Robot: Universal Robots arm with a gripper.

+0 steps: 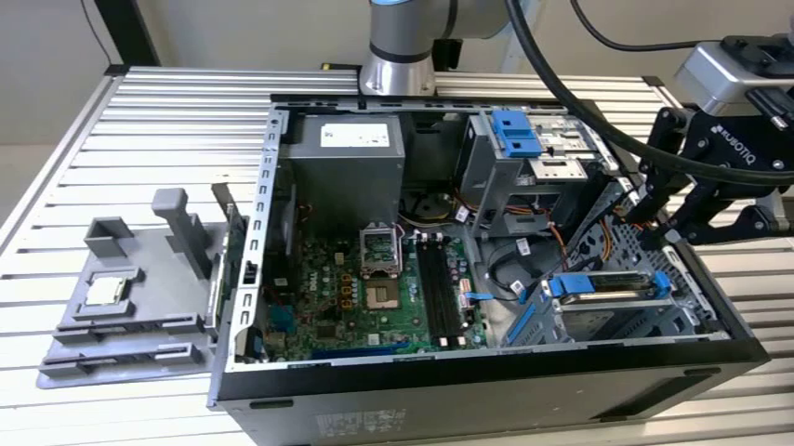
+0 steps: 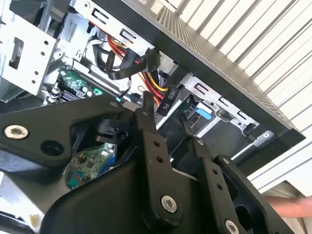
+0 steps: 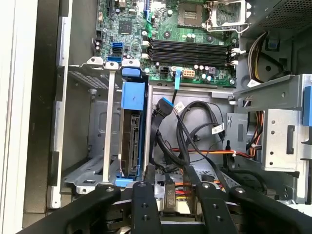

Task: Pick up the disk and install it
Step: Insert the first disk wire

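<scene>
black gripper (image 2: 166, 111) near red and yellow cables (image 2: 152, 78), green circuit board (image 2: 74, 85)

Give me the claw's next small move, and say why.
Probably shift the claw sideways until it lines up with the disk. In the first wrist view it is open, holds nothing, and hangs over the cables beside the disk rather than over it.
</scene>
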